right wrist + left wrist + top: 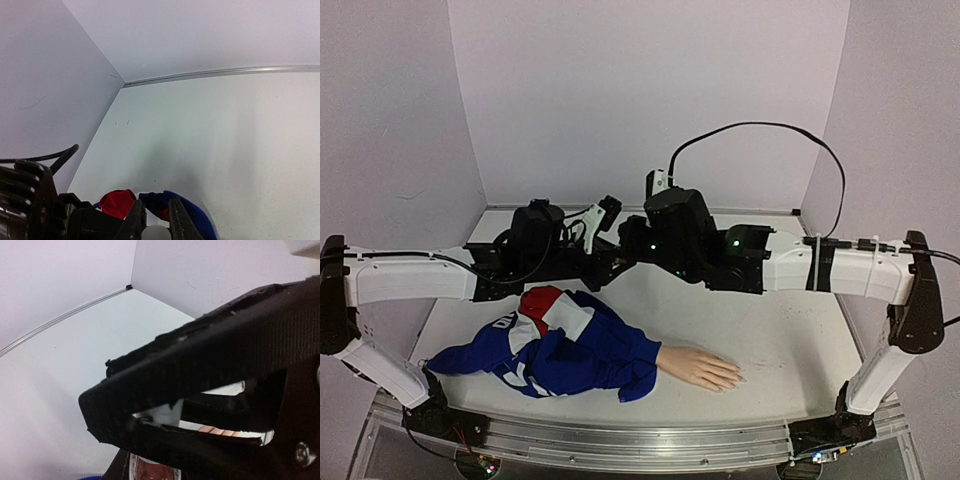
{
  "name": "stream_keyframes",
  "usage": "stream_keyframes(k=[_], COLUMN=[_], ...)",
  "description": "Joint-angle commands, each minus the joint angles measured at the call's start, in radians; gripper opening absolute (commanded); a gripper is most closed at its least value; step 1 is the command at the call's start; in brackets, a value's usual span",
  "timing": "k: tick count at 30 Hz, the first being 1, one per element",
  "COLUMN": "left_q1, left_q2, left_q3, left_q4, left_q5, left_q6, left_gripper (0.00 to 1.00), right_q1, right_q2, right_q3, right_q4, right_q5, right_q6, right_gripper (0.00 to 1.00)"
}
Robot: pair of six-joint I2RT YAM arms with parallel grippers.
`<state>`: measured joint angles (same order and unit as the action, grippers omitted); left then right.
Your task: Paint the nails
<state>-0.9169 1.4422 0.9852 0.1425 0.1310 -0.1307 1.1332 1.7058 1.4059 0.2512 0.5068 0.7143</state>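
Observation:
The beige mannequin hand (700, 367) lies palm down at the table's front, its blue sleeve (570, 350) stretching left. Its nails (734, 378) are tiny pale specks at the fingertips. Both grippers meet above the table behind the sleeve. My left gripper (608, 263) is shut on the small pinkish polish bottle (152, 471), seen at the bottom of the left wrist view. My right gripper (629, 251) is shut on the bottle's white round cap (156, 233), between its two dark fingers (135, 220). The right gripper's black body fills the left wrist view; beige fingers (220, 431) show through a gap.
The sleeve has red (542, 300) and white patches, and shows in the right wrist view (197, 220). Pale walls close the table at the back and sides. A black cable (770, 130) loops above the right arm. A metal rail (650, 440) runs along the front edge.

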Motion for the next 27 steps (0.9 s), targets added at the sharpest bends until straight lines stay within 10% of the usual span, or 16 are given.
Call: stream_keyframes(k=[1, 6, 10, 17, 27], left_q1=[0.055, 0.055, 0.059, 0.061, 0.060], left_q2=[-0.115, -0.210, -0.269, -0.287, -0.255], left_q3=[-0.058, -0.110, -0.114, -0.067, -0.030], left_q4=[0.164, 0.050, 0.023, 0.022, 0.022], left_q5=[-0.040, 0.013, 0.251, 0.772, 0.956], left_q6=[-0.044, -0.047, -0.044, -0.072, -0.108], left_gripper=[0.00, 0.00, 0.00, 0.00, 0.00], right_q1=[0.053, -0.021, -0.133, -0.159, -0.159], right_q2=[-0.096, -0.173, -0.196, -0.205, -0.134], right_q3=[-0.034, -0.045, -0.082, -0.100, -0.096], right_q4=[-0.058, -0.059, 0.004, 0.144, 0.357], right_q5=[-0.179, -0.359, -0.791, -1.200, -1.374], right_q6=[-0.130, -0.198, -0.246, -0.297, -0.194], right_gripper=[0.34, 0.65, 0.81, 0.77, 0.49])
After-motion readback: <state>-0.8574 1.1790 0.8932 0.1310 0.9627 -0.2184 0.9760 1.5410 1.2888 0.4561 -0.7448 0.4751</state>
